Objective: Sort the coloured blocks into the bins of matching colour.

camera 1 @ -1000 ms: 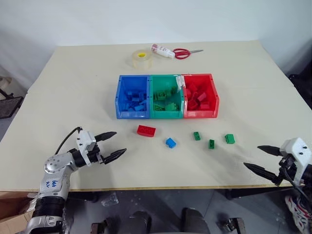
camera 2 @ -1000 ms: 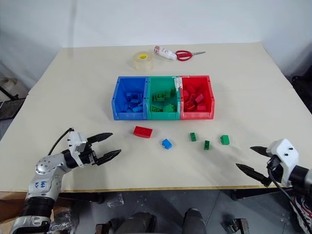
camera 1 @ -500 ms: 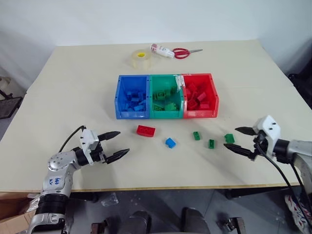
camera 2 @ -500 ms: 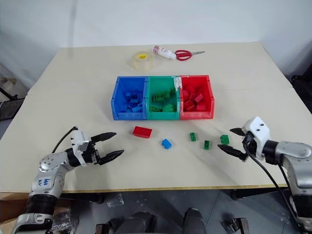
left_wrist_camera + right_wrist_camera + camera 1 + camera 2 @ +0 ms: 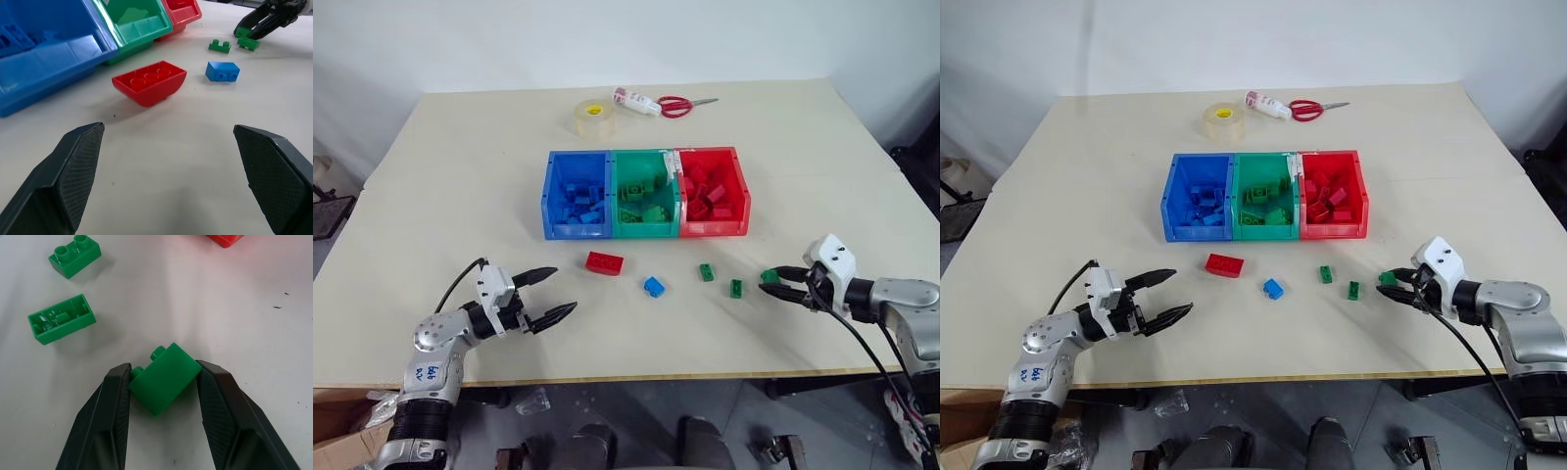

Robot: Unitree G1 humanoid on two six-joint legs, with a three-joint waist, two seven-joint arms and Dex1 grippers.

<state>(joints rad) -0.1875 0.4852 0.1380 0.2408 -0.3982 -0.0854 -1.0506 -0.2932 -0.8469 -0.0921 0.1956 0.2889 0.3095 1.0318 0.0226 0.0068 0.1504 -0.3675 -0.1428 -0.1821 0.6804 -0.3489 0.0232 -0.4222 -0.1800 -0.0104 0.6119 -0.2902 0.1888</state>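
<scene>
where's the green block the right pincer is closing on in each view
Left eye view: green block, right of two other green ones, at the right pincer.
Right eye view, same spot.
Left wrist view, far beyond the blue block, under that pincer.
Right wrist view, squeezed between both fingers.
Shared landmark: red bin.

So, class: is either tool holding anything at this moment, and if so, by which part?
The right tool is shut on a green block, its fingers pressing two opposite corners while the block sits on the table. The left tool is open and holds nothing.
</scene>
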